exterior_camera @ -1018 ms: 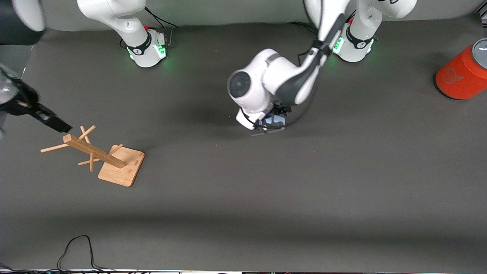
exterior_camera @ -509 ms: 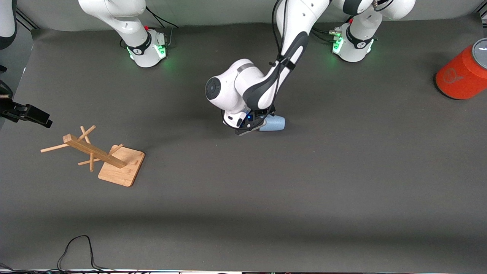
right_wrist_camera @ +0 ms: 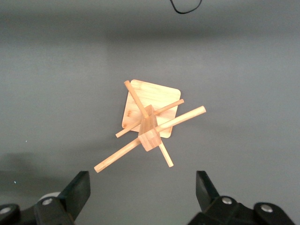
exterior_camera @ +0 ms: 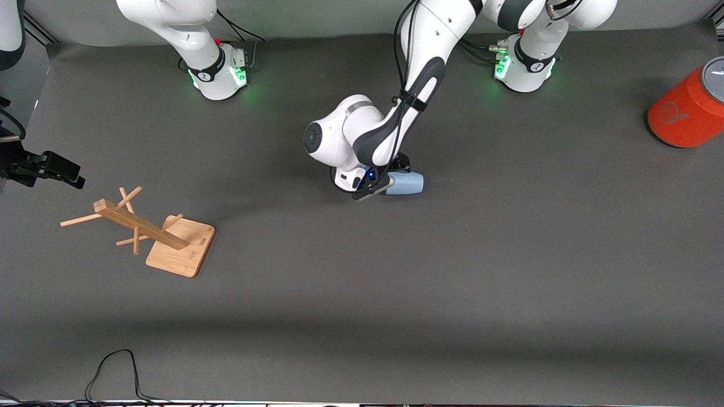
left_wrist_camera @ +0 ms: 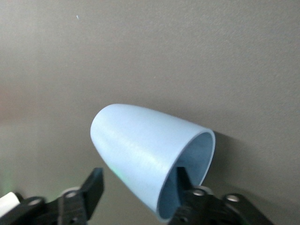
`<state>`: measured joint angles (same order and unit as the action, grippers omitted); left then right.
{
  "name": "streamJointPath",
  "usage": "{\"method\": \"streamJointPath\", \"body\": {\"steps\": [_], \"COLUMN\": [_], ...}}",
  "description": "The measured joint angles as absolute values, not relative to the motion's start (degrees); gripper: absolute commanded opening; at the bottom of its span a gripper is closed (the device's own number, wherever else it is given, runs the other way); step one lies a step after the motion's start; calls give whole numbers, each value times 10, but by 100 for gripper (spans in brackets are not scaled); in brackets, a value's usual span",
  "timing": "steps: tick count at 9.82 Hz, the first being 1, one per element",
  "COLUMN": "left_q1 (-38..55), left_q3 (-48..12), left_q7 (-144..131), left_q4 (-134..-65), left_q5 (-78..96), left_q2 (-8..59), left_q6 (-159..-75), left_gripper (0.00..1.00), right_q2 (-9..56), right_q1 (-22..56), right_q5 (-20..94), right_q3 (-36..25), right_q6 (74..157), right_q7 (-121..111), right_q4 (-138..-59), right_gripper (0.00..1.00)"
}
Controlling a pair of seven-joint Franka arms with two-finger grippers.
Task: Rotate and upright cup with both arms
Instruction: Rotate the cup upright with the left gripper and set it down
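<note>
The light blue cup point(exterior_camera: 407, 183) lies on its side on the mat mid-table, its mouth toward the right arm's end. My left gripper point(exterior_camera: 378, 186) is down at that mouth. In the left wrist view one finger point(left_wrist_camera: 182, 177) is inside the cup point(left_wrist_camera: 140, 140) and the other finger point(left_wrist_camera: 95, 180) is outside, with a gap to the wall; the left gripper point(left_wrist_camera: 138, 177) is open astride the rim. My right gripper point(exterior_camera: 59, 169) hangs open and empty over the wooden rack point(exterior_camera: 141, 227), at the right arm's end of the table.
The rack point(right_wrist_camera: 149, 123) stands on its square base, pegs sticking out, below the right gripper point(right_wrist_camera: 142, 182). A large orange cylinder point(exterior_camera: 685, 110) with a grey top stands at the left arm's end. A black cable point(exterior_camera: 113, 373) loops at the table's near edge.
The left arm has swung toward the right arm's end, baring the cup, and settled at its mouth; its jaws have narrowed. The right gripper has shifted slightly over the rack. The cup has not moved.
</note>
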<state>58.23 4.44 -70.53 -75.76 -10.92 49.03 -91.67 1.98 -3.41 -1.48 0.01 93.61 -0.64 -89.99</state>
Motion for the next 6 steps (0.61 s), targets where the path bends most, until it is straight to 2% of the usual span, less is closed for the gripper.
{"method": "streamJointPath", "body": {"steps": [3, 6], "left_q1": [582, 578], "left_q3": [48, 51], "left_q7": [-706, -686], "left_q4": [-743, -691], "left_q5": [-114, -112], "left_q2": [490, 488], "left_q6": [-888, -846], "left_gripper": [0, 0], "right_q2": [20, 20], "right_q1": [-26, -23], "right_q5": [-13, -13], "right_q3": [-11, -16], "right_q6": [944, 945], "right_q7": [-13, -15], "right_q4": [-900, -900], "right_gripper": [100, 100]}}
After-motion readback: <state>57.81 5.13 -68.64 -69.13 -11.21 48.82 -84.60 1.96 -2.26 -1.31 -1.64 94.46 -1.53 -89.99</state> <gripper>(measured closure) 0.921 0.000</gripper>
